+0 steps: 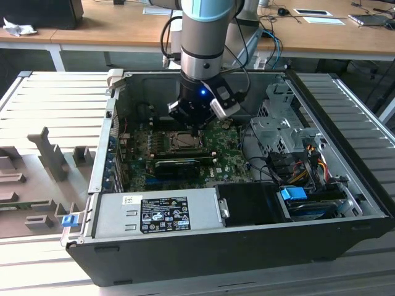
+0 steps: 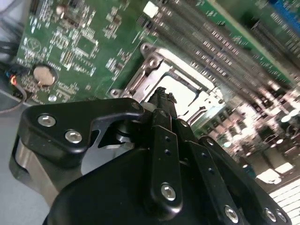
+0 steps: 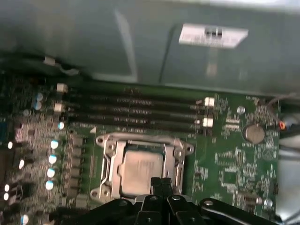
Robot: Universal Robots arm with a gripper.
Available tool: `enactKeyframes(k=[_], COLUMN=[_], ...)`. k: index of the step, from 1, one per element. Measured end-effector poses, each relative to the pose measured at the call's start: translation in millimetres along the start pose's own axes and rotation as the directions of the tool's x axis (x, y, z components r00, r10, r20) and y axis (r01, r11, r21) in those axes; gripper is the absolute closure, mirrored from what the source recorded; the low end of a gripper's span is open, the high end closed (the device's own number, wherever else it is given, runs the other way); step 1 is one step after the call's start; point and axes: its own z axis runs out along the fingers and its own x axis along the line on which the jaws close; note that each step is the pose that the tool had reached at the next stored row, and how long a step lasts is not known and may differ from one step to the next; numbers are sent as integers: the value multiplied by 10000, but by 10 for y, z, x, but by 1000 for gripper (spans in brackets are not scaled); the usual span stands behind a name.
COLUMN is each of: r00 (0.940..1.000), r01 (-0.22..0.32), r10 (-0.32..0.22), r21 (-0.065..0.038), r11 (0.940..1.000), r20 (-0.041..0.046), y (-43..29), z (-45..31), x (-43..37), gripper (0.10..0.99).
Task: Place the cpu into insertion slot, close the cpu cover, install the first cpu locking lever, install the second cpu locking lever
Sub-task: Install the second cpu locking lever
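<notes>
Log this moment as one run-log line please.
gripper: shut, tips at socket edge | cpu: seated in insertion slot | cpu cover: down around cpu | green board: inside case

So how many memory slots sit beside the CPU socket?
8 memory slots, parallel in two banks, one along each side of the insertion slot; the gripper hides nothing there.

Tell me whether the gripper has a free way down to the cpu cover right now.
Probably yes. The gripper hangs just above the edge of the cpu cover, which lies flat around the cpu; no cable or card crosses between them.
</notes>
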Motion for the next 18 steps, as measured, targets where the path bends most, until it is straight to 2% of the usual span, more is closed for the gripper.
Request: enactKeyframes(k=[2,5,12,17,18], r00=[10000,10000,10000,10000,10000], r01=[0,1,0,-1,-1], r10=[0,-1,0,1,1], r21=[2,0,-1,-2,-46], r11=[10000,10000,10000,10000,10000], r20=[0,1,0,-13,-14], y=[-15,-19,-255,-302,-312], z=[-7,-63,-80,-80,-80], x=[2,1,24,29,30], gripper=[980,980,980,980,980])
